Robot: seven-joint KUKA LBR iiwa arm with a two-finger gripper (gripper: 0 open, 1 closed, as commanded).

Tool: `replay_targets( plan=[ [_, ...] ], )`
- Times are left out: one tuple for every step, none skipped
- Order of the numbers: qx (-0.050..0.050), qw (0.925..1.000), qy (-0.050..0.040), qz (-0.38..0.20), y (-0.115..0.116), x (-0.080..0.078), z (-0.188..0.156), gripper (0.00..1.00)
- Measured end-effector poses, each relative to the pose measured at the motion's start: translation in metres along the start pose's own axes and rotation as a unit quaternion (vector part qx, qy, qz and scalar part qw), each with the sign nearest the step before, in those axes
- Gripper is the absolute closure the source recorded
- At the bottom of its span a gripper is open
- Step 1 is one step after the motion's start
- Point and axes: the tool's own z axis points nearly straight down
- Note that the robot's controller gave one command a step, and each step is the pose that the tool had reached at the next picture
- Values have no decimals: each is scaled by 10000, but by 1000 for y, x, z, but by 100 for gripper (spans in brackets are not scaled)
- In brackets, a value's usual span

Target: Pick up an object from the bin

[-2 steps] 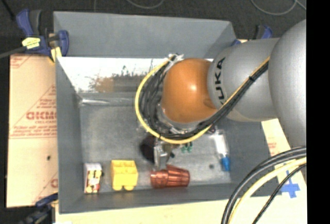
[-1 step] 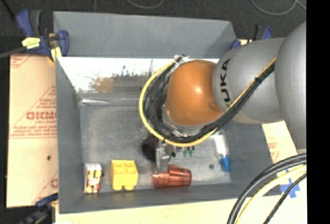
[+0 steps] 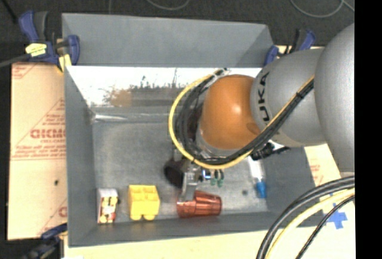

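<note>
Down in the bin (image 3: 77, 132), a small red and white block (image 3: 107, 205), a yellow brick (image 3: 144, 202) and a shiny copper roll (image 3: 200, 205) lie in a row, the gripper (image 3: 188, 187) right by the roll, spread or pinched I cannot tell

My one camera looks down from above, slightly aslant, on the grey bin (image 3: 77, 150); my arm (image 3: 310, 102) enters from frame right.

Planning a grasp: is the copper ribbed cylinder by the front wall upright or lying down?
Lying down: the copper cylinder shows its long ribbed side, left to right.
</note>
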Motion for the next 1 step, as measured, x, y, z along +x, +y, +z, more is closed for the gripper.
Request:
replay_targets(
  plan=[
    [-2,9846,-20,-1747,-66,-4,33,100]
  ],
)
